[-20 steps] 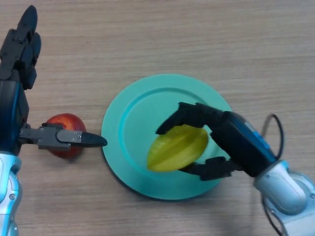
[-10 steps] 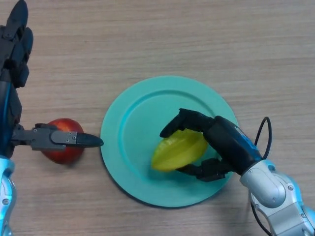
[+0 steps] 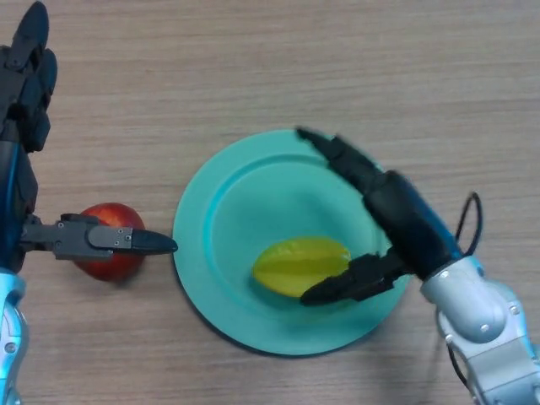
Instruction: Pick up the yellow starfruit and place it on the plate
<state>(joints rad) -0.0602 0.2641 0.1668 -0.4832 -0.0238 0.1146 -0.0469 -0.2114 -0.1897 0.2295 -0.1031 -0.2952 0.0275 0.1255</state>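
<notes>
The yellow starfruit lies on the teal plate, in its lower right part. My right hand hovers over the plate's right side, open, with its fingers stretched up and away from the fruit. Its thumb reaches along the fruit's lower right edge; I cannot tell if it touches. My left hand shows at the far left, open, with its thumb lying across a red apple.
A red apple sits on the wooden table just left of the plate, partly covered by the left thumb. Bare wood lies beyond the plate at the top and to the right.
My right hand's fingers have uncurled from the starfruit and lifted away. The fruit now rests freely on the plate. The left hand has stayed put.
</notes>
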